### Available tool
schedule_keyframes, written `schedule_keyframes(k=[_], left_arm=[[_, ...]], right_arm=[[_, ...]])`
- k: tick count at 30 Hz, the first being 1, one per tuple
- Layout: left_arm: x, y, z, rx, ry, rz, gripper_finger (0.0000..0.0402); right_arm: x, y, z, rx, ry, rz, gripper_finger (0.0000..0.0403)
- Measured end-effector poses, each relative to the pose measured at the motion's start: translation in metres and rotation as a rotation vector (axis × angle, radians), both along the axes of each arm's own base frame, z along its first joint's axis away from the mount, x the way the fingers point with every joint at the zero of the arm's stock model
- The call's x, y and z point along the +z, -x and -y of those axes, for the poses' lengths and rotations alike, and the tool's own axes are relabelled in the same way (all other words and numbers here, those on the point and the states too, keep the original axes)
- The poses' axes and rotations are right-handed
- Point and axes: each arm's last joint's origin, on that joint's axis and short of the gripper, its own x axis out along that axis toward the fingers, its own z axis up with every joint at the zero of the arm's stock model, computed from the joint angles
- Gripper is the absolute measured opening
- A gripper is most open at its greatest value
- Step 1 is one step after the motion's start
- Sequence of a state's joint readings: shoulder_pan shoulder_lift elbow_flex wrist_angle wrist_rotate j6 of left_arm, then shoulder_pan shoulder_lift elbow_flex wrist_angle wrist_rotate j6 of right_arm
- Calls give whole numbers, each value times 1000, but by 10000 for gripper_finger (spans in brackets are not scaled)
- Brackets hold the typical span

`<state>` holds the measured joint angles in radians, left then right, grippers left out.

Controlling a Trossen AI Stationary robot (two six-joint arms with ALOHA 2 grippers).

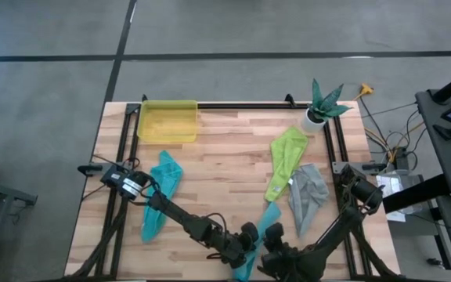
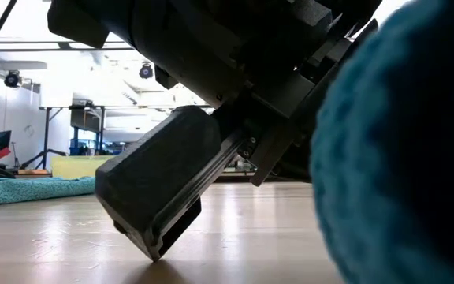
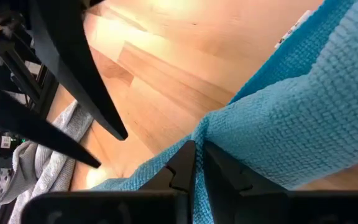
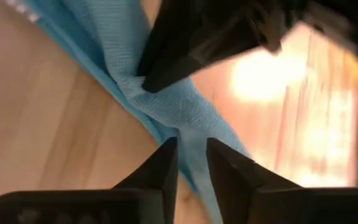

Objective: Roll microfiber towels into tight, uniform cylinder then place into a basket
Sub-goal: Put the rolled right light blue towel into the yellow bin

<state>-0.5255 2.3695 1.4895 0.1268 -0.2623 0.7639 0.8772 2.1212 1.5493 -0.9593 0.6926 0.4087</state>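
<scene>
two dark arms meet over the table's [image 1: 225, 157] near edge. the left gripper [image 1: 245, 244] has its fingers [image 3: 182, 167] pressed together, pinching a fold of the light blue towel [image 1: 258, 235], whose cloth trails away past its tips. just right of it, the right gripper [image 1: 271, 252] straddles the same towel with its fingers [image 4: 160, 168] slightly parted, cloth lying in the gap between them. far left of both grippers lies the teal towel [image 1: 160, 192], loose on the wood; the yellow basket [image 1: 167, 121] sits at the far edge beyond it. right of the grippers the lime towel [image 1: 286, 160] and the grey towel [image 1: 307, 194] lie crumpled side by side, touching. a potted plant [image 1: 322, 106] stands beyond them.
</scene>
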Motion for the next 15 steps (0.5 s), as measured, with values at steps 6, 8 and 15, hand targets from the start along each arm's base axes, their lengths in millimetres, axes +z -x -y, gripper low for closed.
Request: schedule_keyframes(k=[6, 8, 15], left_arm=[[0, 0, 0, 0, 0, 0, 12], [0, 0, 0, 0, 0, 0, 12], [-1, 1, 0, 3, -1, -5, 12]], right_arm=[[-1, -10, 8, 72, 17, -84, 147], [-1, -13, 10, 87, 17, -101, 174], [-2, -21, 15, 136, 1, -136, 278]])
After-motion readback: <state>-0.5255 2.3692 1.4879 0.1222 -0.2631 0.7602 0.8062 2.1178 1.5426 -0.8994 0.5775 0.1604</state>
